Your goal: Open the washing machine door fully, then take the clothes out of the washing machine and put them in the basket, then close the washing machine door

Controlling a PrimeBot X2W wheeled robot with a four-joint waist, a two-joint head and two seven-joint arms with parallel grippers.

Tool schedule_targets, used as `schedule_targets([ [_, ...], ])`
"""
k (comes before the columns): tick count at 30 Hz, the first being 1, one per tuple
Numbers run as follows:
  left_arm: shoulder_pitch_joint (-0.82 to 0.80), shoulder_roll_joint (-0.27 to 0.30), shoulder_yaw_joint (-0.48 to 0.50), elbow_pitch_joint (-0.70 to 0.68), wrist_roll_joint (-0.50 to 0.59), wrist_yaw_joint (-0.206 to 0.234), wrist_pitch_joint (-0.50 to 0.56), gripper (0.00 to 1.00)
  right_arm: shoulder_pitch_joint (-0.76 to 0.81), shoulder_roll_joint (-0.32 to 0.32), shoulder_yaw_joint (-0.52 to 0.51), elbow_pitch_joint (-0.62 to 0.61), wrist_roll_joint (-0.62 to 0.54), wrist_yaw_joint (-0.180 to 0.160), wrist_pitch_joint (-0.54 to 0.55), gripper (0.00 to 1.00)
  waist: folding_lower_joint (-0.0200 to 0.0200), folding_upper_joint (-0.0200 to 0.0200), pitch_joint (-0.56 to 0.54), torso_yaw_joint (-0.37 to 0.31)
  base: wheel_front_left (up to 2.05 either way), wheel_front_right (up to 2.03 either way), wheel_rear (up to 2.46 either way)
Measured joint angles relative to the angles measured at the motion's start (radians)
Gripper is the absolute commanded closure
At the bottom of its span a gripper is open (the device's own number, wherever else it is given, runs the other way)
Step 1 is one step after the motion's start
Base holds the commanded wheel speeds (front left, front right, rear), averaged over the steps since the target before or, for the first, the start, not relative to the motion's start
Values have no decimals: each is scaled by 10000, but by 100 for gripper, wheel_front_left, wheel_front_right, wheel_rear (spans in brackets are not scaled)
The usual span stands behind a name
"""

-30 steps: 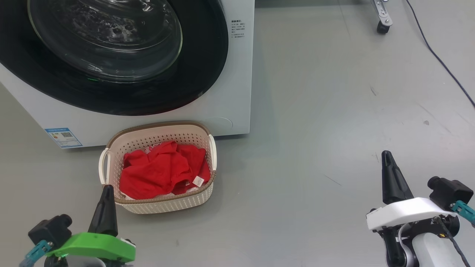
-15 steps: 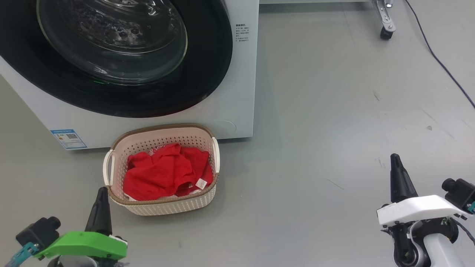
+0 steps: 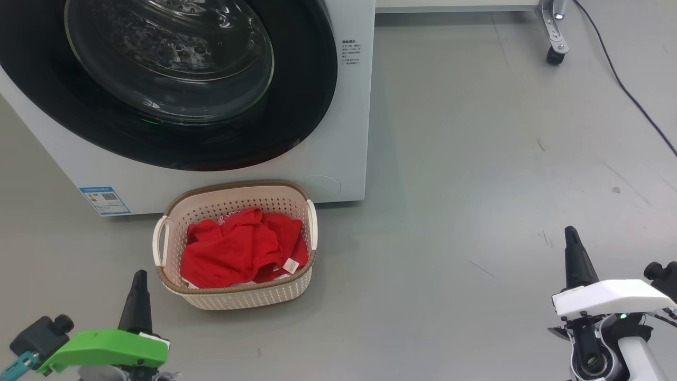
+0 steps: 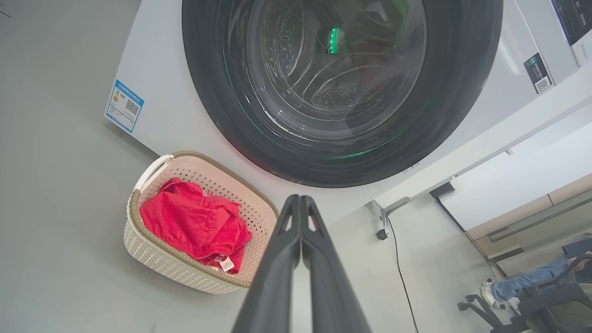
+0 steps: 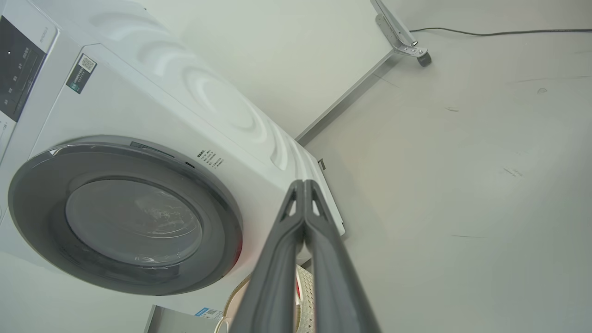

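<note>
The washing machine [image 3: 338,132] [image 4: 157,92] [image 5: 138,106] stands at the upper left, its black-rimmed door [image 3: 296,100] [image 4: 462,92] [image 5: 41,185] lying flush against the front. Just in front of it on the floor sits the cream basket [image 3: 248,299] [image 4: 157,259] with the red clothes [image 3: 232,254] [image 4: 189,222] piled inside, a white tag showing. My left gripper [image 3: 139,275] [image 4: 299,198] is shut and empty, low at the left near the basket's front corner. Far to the right over bare floor, my right gripper [image 3: 570,230] [image 5: 303,182] is shut and empty too.
A caster leg [image 3: 552,50] [image 5: 414,48] and a dark cable [image 3: 629,95] lie on the grey floor at the upper right. A pale wall panel [image 5: 300,60] stands behind the machine. In the left wrist view a seated person's legs [image 4: 522,284] and a chair base show far off.
The whole head picture has slid down and to the right, so the camera moved. Both grippers sit lower in the view and stay shut. Basket, clothes and door look unchanged.
</note>
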Motion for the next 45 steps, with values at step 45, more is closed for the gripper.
schedule_targets([
  [45, -79, 40, 621, 121, -5208, 0, 1417, 100, -51, 27, -1011, 560, 5887, 169, 1323, 100, 0, 0, -456, 375, 0, 0, 0],
])
